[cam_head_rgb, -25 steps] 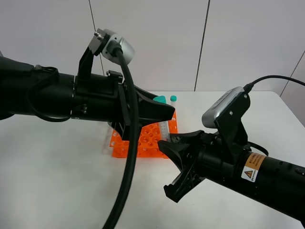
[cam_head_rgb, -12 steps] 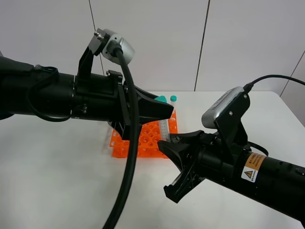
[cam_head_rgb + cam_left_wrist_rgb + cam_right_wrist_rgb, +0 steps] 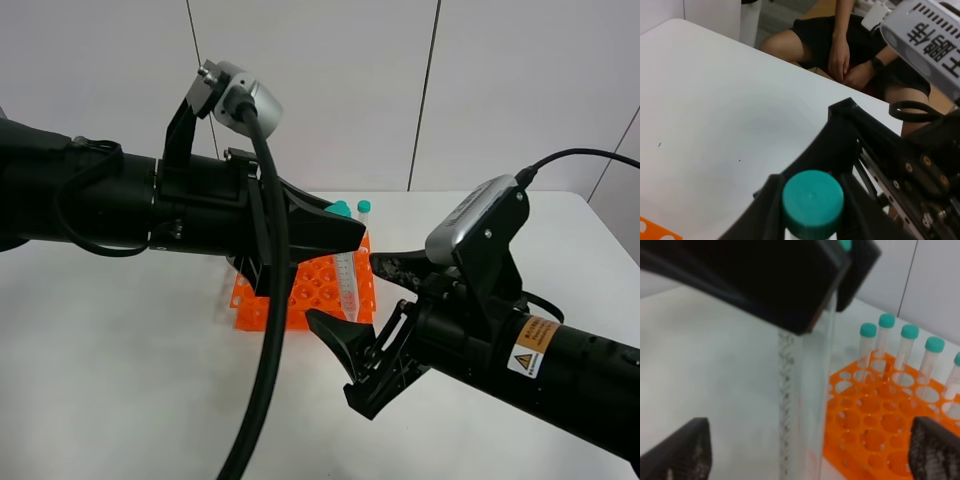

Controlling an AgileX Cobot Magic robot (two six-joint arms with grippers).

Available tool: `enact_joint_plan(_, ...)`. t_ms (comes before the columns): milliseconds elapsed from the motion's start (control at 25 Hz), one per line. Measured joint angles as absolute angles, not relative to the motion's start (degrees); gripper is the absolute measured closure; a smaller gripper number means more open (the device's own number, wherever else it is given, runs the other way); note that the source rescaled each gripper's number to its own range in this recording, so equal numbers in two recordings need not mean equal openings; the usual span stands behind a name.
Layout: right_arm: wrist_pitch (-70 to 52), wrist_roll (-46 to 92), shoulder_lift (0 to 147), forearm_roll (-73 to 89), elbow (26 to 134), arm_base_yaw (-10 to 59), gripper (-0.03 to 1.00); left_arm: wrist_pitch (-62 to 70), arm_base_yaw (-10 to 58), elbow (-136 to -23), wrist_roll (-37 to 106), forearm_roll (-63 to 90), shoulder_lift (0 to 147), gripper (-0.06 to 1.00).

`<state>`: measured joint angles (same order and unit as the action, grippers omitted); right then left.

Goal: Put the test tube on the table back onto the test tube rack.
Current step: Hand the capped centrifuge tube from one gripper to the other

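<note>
My left gripper [image 3: 348, 233] is shut on the test tube [image 3: 346, 275] just under its teal cap [image 3: 812, 201] and holds it upright, tip down, over the near right edge of the orange test tube rack [image 3: 305, 290]. My right gripper [image 3: 343, 290] is open, with one finger on each side of the tube and neither touching it. In the right wrist view the clear tube [image 3: 805, 390] hangs between the wide-apart fingers [image 3: 685, 445], next to the rack [image 3: 875, 432]. The left gripper [image 3: 812, 195] flanks the cap.
Several other teal-capped tubes [image 3: 910, 340] stand in the rack's far rows; one cap [image 3: 364, 207] shows beyond the left gripper. The white table [image 3: 120, 350] surrounds the rack. A seated person [image 3: 850, 45] is past the table edge.
My right gripper was shut around the tube's lower part and has opened, its lower finger swinging down. The left gripper and the tube have stayed where they were.
</note>
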<state>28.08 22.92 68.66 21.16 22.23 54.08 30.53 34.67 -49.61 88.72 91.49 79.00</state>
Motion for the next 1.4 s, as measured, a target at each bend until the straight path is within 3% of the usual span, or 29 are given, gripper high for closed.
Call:
enact_joint_plan(320,28.1,22.9,68.7,21.3,22.2,54.1,0.11,30.6,34.7,-49.6,88.7,91.5,79.0,0.94)
enact_joint_plan(560,28.1,23.0,68.7,23.5,22.2,54.1,-0.02,30.6,34.7,-49.6,88.7,91.5,79.0,0.94)
enact_joint_plan(1400,9.8,25.9,68.7,24.8,22.2,53.7,-0.02,31.4,34.7,-49.6,88.7,91.5,79.0,0.94)
